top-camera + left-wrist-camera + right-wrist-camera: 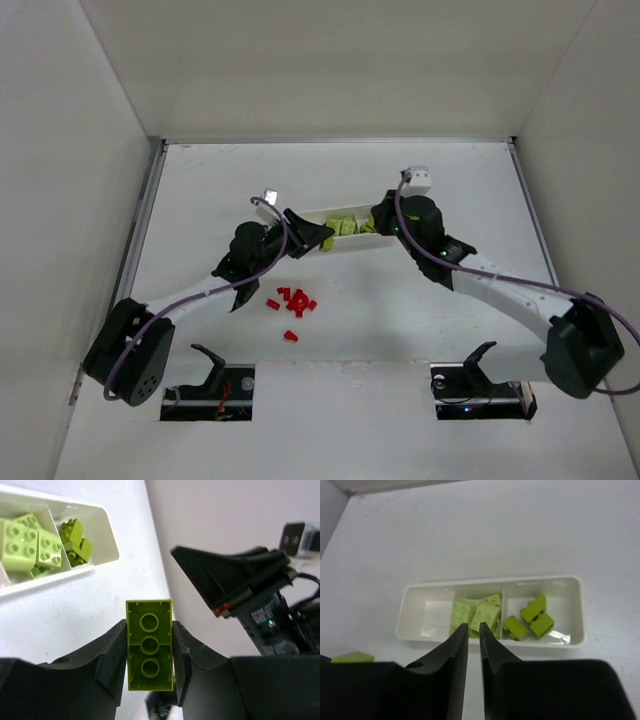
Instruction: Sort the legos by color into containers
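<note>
Legos of three colours are in play. Your left gripper (149, 630) is clamped on a yellow-green brick (149, 667), pinching its long sides, near the tray (530, 580) but outside it. The red legos (292, 300) lie loose on the table (400, 330) between the tray and the arm bases. Your right gripper (474, 627) is poised by the tray's end section with the darker pieces, jaws drawn almost together and gripping nothing.

Mind the crowding first. Both grippers sit close at the tray. A swing of the left one toward a section could clip the right one or shove the tray, which looks light and thin-walled enough to slide on the smooth white table.

The brick is hard, glossy plastic held between smooth black fingers (112, 655), so a bump may well make it pivot or squirt out. The tray is shallow with thin dividers, and a release from too high could bounce the brick into the wrong section.

Note too that the greens differ. Pale studded blocks (480, 612) fill the middle section, darker stepped pieces (532, 617) sit in one end section, and the other end holds nothing. Your brick is a boxy oblong showing three round hollows. It looks nearer the darker shade, though that is only a judgement.
</note>
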Tool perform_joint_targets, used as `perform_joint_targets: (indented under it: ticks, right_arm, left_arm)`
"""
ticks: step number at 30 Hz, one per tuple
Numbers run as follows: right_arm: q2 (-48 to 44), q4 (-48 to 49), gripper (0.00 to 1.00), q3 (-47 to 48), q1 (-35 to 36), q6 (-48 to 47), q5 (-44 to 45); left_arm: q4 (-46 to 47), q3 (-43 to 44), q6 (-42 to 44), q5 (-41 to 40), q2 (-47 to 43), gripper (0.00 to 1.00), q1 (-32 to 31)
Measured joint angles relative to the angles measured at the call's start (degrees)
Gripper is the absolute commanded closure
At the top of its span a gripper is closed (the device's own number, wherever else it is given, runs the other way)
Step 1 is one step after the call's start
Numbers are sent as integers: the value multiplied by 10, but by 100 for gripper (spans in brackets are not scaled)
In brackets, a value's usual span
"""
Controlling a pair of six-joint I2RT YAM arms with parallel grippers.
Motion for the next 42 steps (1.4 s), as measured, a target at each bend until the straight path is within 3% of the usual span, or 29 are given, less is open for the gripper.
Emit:
perform_joint_targets:
  ticks: [3, 6, 9, 14, 23, 34, 36, 42]
  right_arm:
    - [-78, 23, 79, -89, -27, 17, 29]
    - [-128, 35, 67, -155, -61, 35, 53]
    - [-152, 46, 52, -198, -91, 61, 69]
    - [-154, 71, 45, -233, -110, 92, 83]
    - [-196, 100, 44, -257, -114, 117, 89]
    - [-200, 110, 44, -261, -122, 130, 86]
    - [-199, 110, 48, -261, -122, 131, 86]
    - [-196, 110, 67, -260, -116, 127, 73]
  left_arm:
    - [-37, 56, 53, -40, 42, 79, -36]
    - [-80, 123, 112, -81, 96, 79, -65]
    - [-110, 191, 164, -116, 158, 79, -84]
    - [-153, 307, 226, -157, 269, 78, -105]
    - [-223, 454, 301, -196, 406, 73, -120]
    - [-262, 519, 363, -217, 447, 45, -151]
    - [-266, 518, 367, -217, 445, 46, -153]
    - [-269, 404, 368, -231, 333, 70, -146]
